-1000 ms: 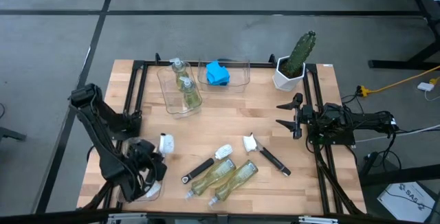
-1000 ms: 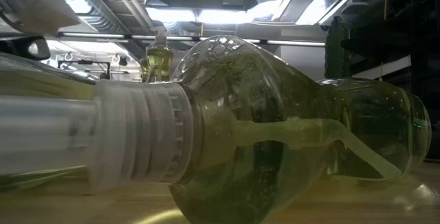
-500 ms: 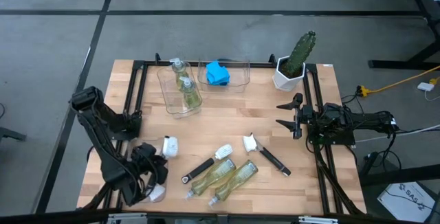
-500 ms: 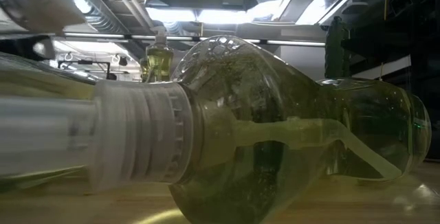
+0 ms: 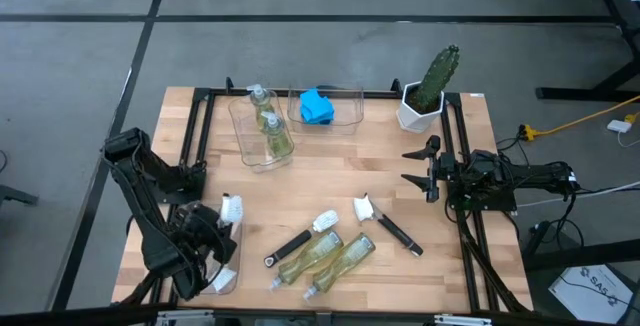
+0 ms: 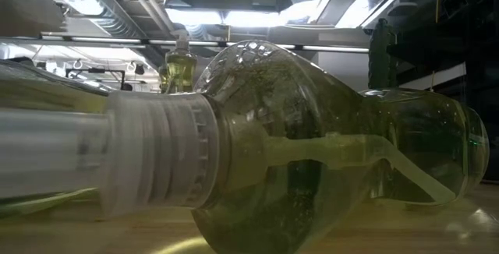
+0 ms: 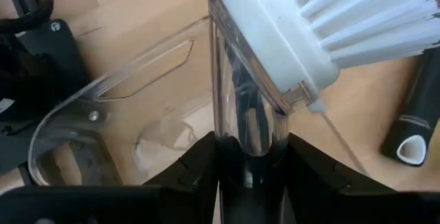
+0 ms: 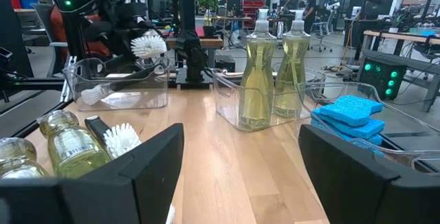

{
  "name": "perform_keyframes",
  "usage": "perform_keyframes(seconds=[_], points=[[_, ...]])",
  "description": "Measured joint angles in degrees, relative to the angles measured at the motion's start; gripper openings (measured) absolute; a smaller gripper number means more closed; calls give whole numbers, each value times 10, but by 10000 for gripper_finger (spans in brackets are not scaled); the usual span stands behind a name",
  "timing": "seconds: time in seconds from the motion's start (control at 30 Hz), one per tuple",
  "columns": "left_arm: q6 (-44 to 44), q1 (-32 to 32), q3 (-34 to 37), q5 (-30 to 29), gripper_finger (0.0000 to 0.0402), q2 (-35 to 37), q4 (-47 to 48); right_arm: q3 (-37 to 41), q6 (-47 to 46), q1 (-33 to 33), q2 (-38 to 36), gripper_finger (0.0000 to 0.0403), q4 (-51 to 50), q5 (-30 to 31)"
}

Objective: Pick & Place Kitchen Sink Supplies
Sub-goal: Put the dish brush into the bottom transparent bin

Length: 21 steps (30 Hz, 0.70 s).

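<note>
Left pincer (image 5: 222, 234) grips clear-handled dish brush w/ white head (image 5: 231, 208), above clear plastic bin (image 5: 222, 278) at bench's (image 5: 330, 176) 8 o'clock corner. Right pincer (image 5: 418, 167) is wide open at 3 o'clock.

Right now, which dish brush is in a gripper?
The dish brush clamped in the left gripper over the front-left bin; the other loose brushes lie on the table.

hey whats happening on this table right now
A two-armed robot is sorting sink supplies into clear bins. The left gripper holds a dish brush by its handle over a clear bin at the table's front left, which already contains another brush. The right gripper waits open at the right edge. Two soap bottles and two brushes lie loose; the back bins hold bottles and sponges.
</note>
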State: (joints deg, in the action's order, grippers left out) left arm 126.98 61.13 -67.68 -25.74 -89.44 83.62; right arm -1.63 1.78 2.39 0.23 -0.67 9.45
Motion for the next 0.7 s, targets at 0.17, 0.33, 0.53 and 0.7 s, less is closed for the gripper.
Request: perform_keyframes(seconds=[0.17,0.33,0.53,0.7], points=[[2,3,0,4,126,-14,-17,0,0,0,0,284,0,0],[1,3,0,41,163,-29,-16,0,0,0,0,284,0,0],[-16,2,0,24,216,-16,-31,0,0,0,0,284,0,0],[-38,2,0,14,247,2,-42,0,0,0,0,284,0,0]])
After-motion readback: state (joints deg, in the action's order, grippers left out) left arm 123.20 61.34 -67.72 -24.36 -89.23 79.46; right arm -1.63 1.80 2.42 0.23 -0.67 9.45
